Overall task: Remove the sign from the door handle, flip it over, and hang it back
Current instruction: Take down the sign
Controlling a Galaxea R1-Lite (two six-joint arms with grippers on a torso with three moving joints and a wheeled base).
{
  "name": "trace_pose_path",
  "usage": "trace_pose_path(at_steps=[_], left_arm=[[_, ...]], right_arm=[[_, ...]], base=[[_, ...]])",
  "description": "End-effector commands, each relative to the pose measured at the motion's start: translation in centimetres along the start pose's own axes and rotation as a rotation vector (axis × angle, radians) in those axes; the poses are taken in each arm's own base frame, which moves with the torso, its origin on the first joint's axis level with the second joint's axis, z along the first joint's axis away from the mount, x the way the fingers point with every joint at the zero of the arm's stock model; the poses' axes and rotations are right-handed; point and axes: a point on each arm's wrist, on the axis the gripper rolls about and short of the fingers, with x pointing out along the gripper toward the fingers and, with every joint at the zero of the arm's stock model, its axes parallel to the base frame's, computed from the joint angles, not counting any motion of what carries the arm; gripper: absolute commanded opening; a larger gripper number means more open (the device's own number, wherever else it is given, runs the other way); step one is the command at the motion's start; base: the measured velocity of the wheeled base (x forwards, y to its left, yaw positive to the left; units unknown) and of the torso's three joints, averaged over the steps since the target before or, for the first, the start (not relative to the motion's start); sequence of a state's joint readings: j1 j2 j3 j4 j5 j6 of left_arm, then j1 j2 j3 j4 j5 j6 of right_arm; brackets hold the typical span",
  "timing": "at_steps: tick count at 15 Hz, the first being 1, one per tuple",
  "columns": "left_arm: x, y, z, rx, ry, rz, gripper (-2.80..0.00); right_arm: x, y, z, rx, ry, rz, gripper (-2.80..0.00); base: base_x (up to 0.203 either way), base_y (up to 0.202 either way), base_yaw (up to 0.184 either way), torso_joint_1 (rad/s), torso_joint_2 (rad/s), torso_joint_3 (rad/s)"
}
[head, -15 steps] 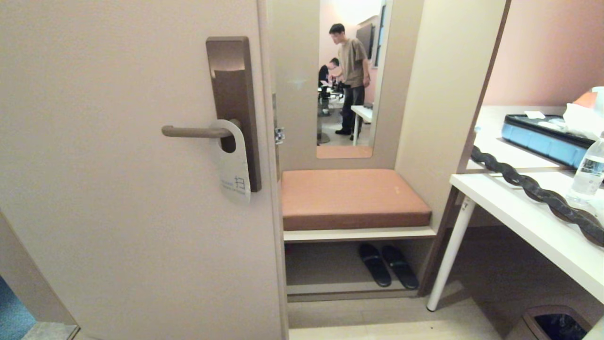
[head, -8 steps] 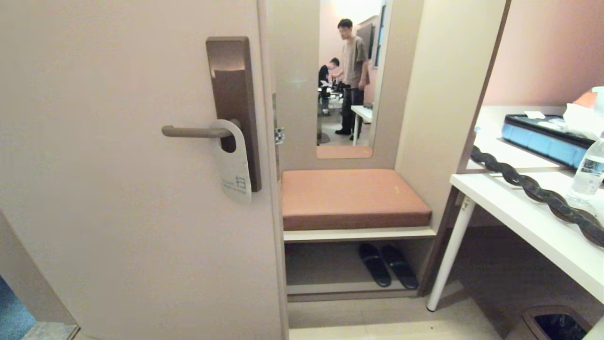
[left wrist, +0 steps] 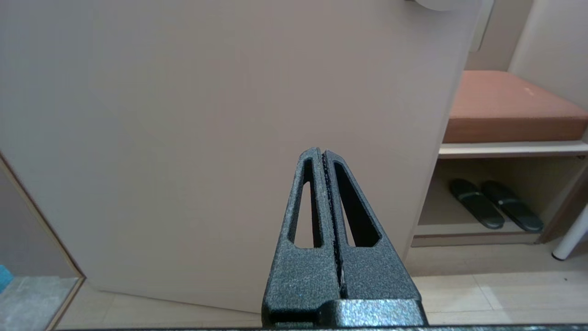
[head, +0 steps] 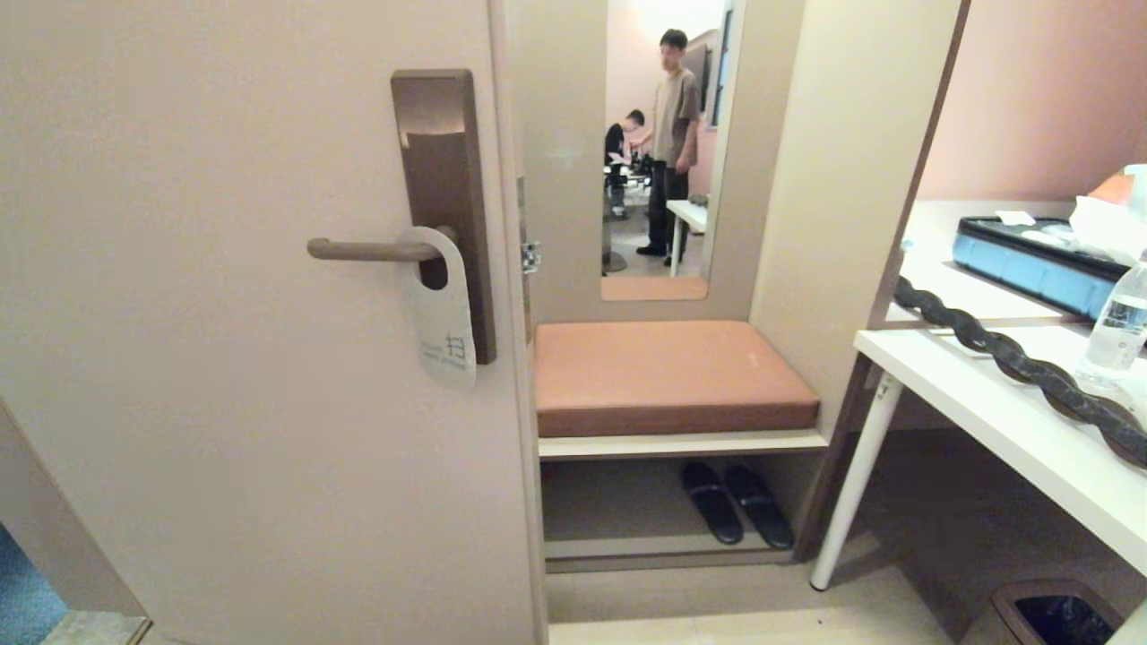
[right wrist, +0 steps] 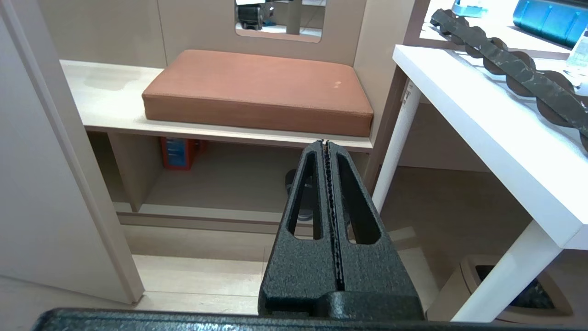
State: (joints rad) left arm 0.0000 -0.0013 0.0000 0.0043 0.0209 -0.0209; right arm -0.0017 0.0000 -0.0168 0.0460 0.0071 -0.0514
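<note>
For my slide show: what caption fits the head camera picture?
White sign hangs on the door handle, no gripper near it.

Sign (head: pixel 443 313) small print too tiny

A pale beige door (head: pixel 251 358) fills the left half of the frame. On it, upper centre-left, a tall brown lock plate (head: pixel 444 179) carries the door handle (head: pixel 367 250), a slim lever pointing toward the left edge. The sign (head: pixel 442 322) hangs from the handle beside the plate, white face outward, with a Chinese character near its lower end. At centre, a mirror (head: pixel 663 143) shows two people. Below it lies a brown seat cushion (head: pixel 668 376), with dark slippers (head: pixel 737 502) on the shelf underneath. At right stands a white desk (head: pixel 1004 421) holding a water bottle (head: pixel 1116 327) and a blue tray (head: pixel 1030 255); a bin (head: pixel 1053 614) sits at the lower right corner.
</note>
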Motion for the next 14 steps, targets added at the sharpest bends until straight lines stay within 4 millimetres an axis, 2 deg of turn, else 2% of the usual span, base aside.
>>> trace_pose_path(at_steps=[1,9,14], left_arm=[[0.01,0.01,0.02,-0.013,0.000,0.005,-2.80],[0.01,0.01,0.02,-0.014,0.000,0.004,-2.80],[0.01,0.01,0.02,-0.014,0.000,0.004,-2.80]], right_arm=[[0.00,0.00,0.00,-0.001,0.000,0.001,-2.80],[0.00,0.00,0.00,-0.001,0.000,0.001,-2.80],[0.00,0.00,0.00,-0.001,0.000,0.001,-2.80]], base=[[0.000,0.000,0.000,0.000,0.00,0.000],[0.000,0.000,0.000,0.000,0.00,0.000],[0.002,0.153,-0.002,0.004,0.00,0.001]])
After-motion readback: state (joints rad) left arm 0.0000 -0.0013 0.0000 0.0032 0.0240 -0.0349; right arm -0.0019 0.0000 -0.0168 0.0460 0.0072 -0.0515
